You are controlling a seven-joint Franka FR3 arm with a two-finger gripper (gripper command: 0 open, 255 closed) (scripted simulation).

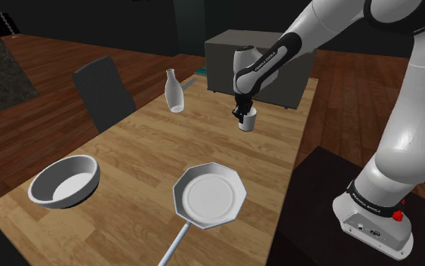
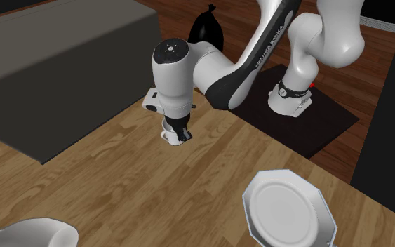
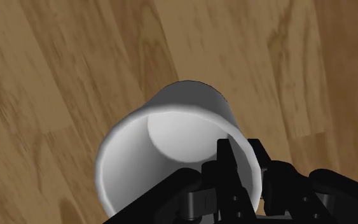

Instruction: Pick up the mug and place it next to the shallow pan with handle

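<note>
A white mug (image 1: pixel 247 122) stands on the wooden table (image 1: pixel 135 151), near the far edge toward the shoulder view's right. My black gripper (image 1: pixel 241 114) comes down on it from above and is shut on its wall. In the wrist view one finger sits inside the mug (image 3: pixel 165 127) and the other outside, so the gripper (image 3: pixel 248 173) pinches the rim. The mug (image 2: pixel 173 138) peeks out under the gripper (image 2: pixel 179 132) in the second exterior view. The shallow white pan (image 1: pixel 209 195), with its long handle (image 1: pixel 174 245), lies near the table's front edge, well apart from the mug.
A white bowl (image 1: pixel 65 181) rests at the table's front left. A white bottle (image 1: pixel 174 92) stands at the back. A dark chair (image 1: pixel 103 91) is at the left edge, and a grey cabinet (image 1: pixel 226 53) is on the table's far end. The pan (image 2: pixel 289 209) lies toward the second exterior view's lower right.
</note>
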